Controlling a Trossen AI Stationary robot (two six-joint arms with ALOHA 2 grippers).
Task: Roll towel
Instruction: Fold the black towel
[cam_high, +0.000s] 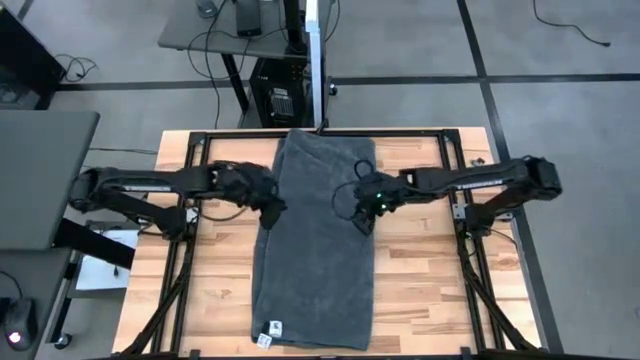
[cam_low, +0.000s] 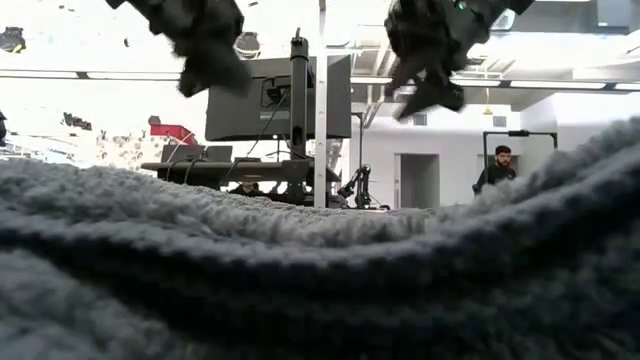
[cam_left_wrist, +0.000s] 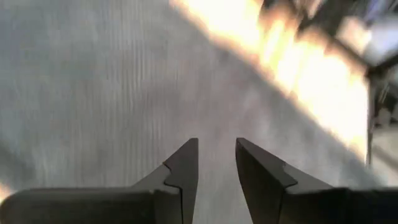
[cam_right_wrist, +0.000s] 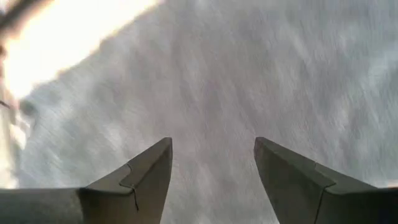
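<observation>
high: you have the towel (cam_high: 318, 240) flat on the wooden counter (cam_high: 430, 290), long axis running from far edge to near edge, white tag (cam_high: 271, 327) at the near left corner. Left end effector (cam_high: 270, 213) sits at its left edge, right end effector (cam_high: 365, 218) over its right side.
low: towel (cam_low: 320, 270) fills the foreground; both end effectors hang above it, clear of the cloth. A person (cam_low: 497, 166) stands in the room behind.
left wrist: fingers (cam_left_wrist: 186, 168) parted narrowly, nothing between, towel (cam_left_wrist: 112, 93) below.
right wrist: fingers (cam_right_wrist: 152, 171) spread wide, released, towel (cam_right_wrist: 261, 74) below.
</observation>
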